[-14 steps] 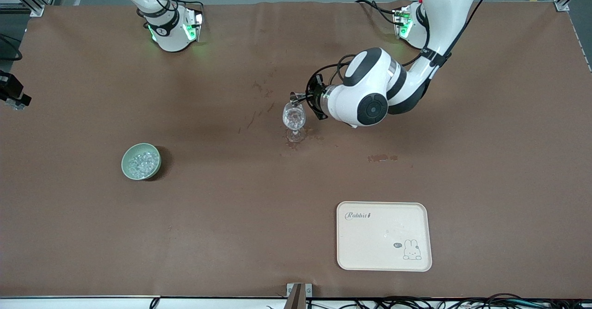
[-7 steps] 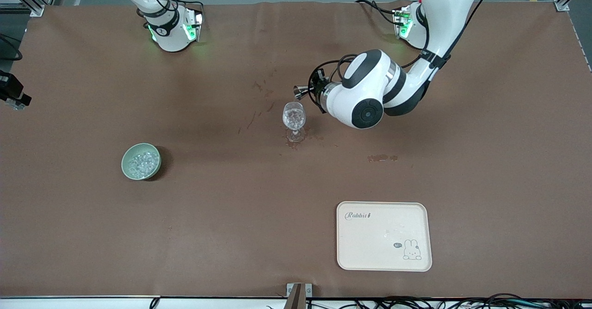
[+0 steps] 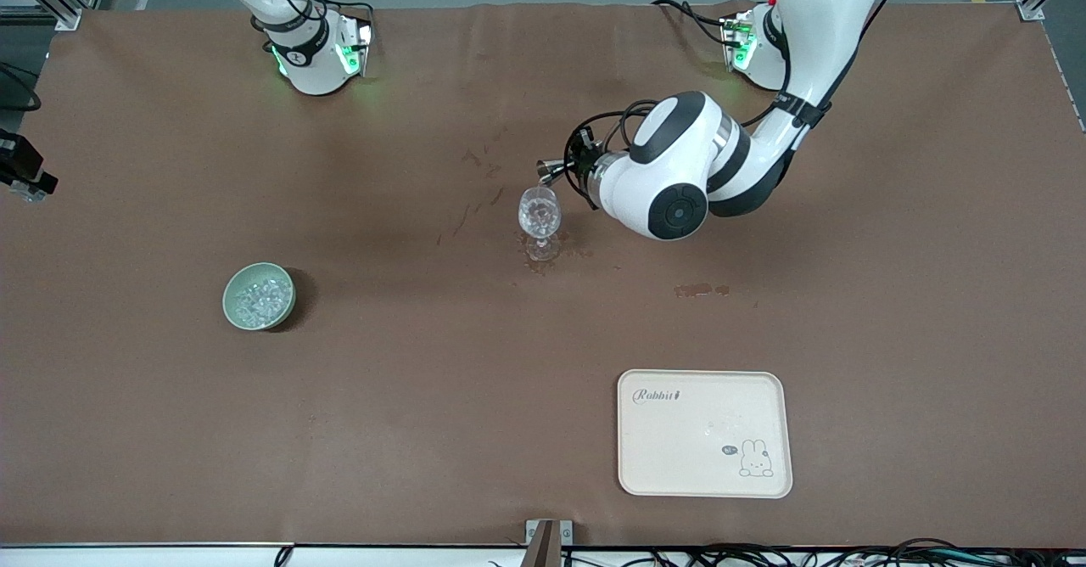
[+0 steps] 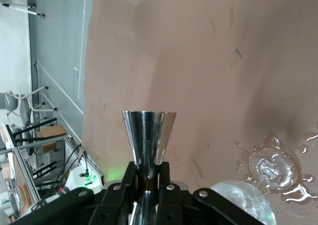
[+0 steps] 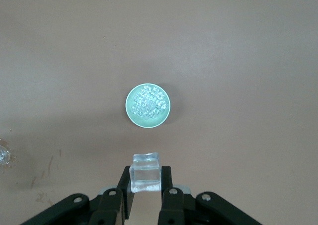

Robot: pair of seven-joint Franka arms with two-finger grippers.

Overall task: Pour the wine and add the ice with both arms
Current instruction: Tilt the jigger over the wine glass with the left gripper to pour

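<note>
A clear stemmed glass (image 3: 540, 215) stands mid-table with glittering clear contents and a wet patch round its foot; its foot also shows in the left wrist view (image 4: 273, 168). My left gripper (image 3: 567, 173) is shut on a steel jigger (image 3: 547, 166), held sideways just beside and above the glass rim. In the left wrist view the gripper (image 4: 147, 173) clamps the jigger (image 4: 149, 135) at its waist. Ice (image 3: 259, 300) fills a pale green bowl (image 3: 229, 291). My right gripper (image 5: 145, 178) is shut on a large clear ice cube (image 5: 145, 168), high over the table near the bowl (image 5: 130, 113); it is at the left edge of the front view.
A cream tray (image 3: 768, 474) with a rabbit print lies near the front camera, toward the left arm's end. Dark stains (image 3: 700, 290) mark the brown cloth near the glass. The arm bases (image 3: 318, 58) stand along the table's top edge.
My left gripper has drawn the jigger back from over the glass rim, a little toward the left arm's base. The glass and the bowl have not moved.
</note>
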